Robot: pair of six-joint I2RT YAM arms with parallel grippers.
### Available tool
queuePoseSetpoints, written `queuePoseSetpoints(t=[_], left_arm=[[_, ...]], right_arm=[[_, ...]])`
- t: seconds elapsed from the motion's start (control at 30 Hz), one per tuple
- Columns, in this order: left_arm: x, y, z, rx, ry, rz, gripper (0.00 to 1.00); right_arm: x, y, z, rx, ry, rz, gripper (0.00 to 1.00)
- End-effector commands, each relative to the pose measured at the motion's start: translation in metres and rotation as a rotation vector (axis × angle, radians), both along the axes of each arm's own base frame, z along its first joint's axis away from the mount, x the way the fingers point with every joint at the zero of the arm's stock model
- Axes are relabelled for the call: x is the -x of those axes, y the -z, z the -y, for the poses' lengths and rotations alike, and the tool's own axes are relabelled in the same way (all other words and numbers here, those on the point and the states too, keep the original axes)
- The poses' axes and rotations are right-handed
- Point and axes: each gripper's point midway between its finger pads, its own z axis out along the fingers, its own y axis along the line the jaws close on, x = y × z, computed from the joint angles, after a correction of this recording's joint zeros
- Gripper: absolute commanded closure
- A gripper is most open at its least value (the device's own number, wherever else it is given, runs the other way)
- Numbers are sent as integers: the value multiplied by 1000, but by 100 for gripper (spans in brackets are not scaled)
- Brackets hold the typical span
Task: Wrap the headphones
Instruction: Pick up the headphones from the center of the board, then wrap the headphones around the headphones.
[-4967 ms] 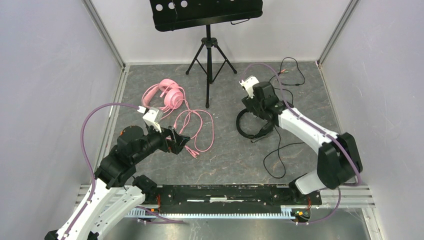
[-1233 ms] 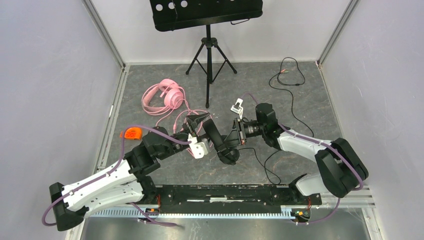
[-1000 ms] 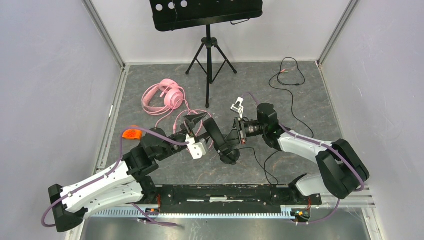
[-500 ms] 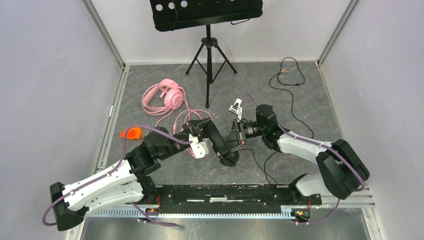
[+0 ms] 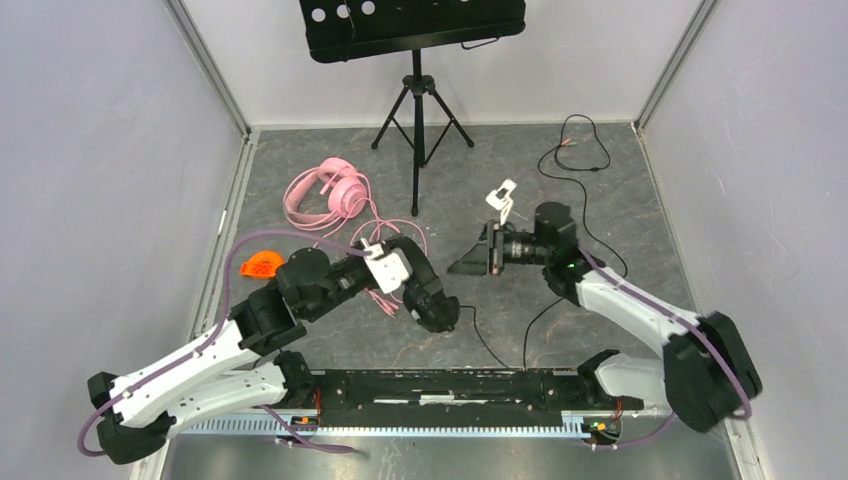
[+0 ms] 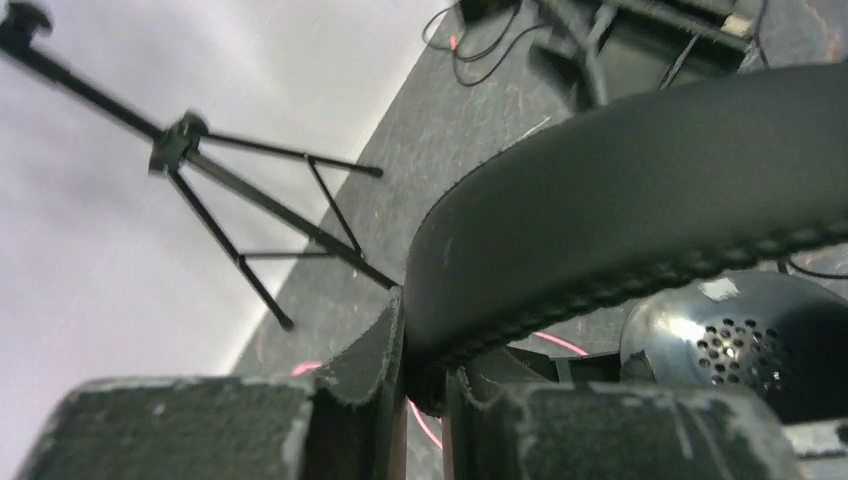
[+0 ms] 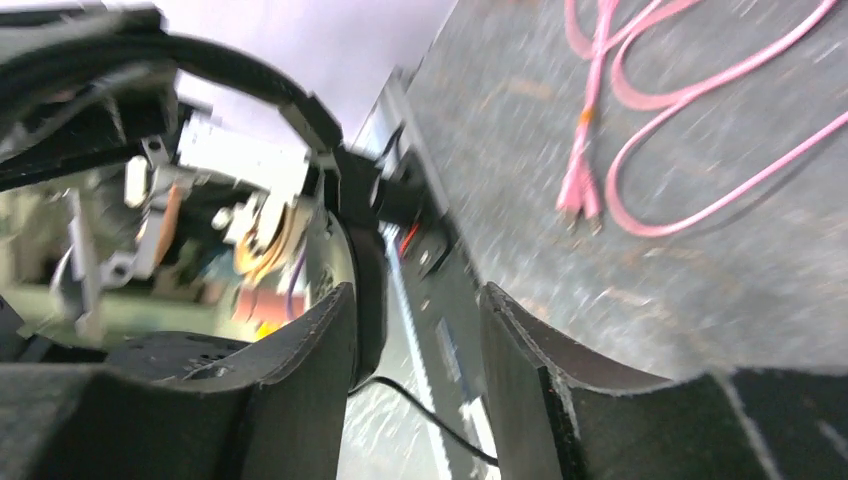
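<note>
Black padded headband (image 6: 640, 230) of the black headphones (image 5: 437, 305) sits pinched between the tips of the left gripper (image 6: 425, 400), jaws clamped on it. One perforated ear cup hangs just below and right of the fingertips. The pinch is on the band, probably so the cups hang free and the black cable (image 5: 482, 335) can trail off toward the right arm for winding. Right gripper (image 5: 468, 262) holds nothing. Its jaws are apart and point at the headphones from the side, a short gap off, and in its wrist view the band curves just ahead of its left finger. That looks like a handover just finished, freeing this arm to go for the cable, most of which lies on the floor beyond and behind it. Pink headphones (image 5: 335, 192) lie untouched, well past the left gripper on the far side, with the pink cable (image 5: 395, 235) looped just beyond its wrist. Music stand (image 5: 415, 90) is farther back. Versus half a second ago: both grippers met at the black pair, left jaws wider; now the left has shut and drawn the pair its way, and the right has opened and backed off. Five seconds ago the pair lay on the floor under the right gripper.
</note>
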Motion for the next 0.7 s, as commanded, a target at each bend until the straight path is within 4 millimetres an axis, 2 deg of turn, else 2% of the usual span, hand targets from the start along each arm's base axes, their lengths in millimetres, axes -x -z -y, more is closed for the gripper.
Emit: queuePoseSetpoints(t=[0.0, 0.1, 0.2, 0.3, 0.4, 0.47, 0.57, 0.67], left_arm=[[-3, -39, -39, 252, -222, -177, 98], [-5, -31, -56, 305, -332, -281, 98], [-6, -19, -64, 301, -420, -369, 98], [-13, -15, -71, 291, -528, -426, 98], [-16, -20, -76, 310, -612, -477, 98], [-18, -23, -78, 319, -645, -516, 98], [-27, -22, -77, 326, -681, -593, 98], [-41, -14, -81, 355, -732, -686, 98]], right_arm=[[-45, -31, 27, 34, 273, 240, 44], [-68, -44, 52, 154, 432, 435, 43], [-72, -67, 72, 152, 538, 621, 43], [-54, -87, 80, 73, 540, 821, 43], [-34, -96, 84, 10, 509, 989, 43], [-16, -96, 80, -19, 426, 1079, 41], [7, -96, 71, -111, 344, 1111, 41], [22, -90, 68, -170, 346, 1163, 41]])
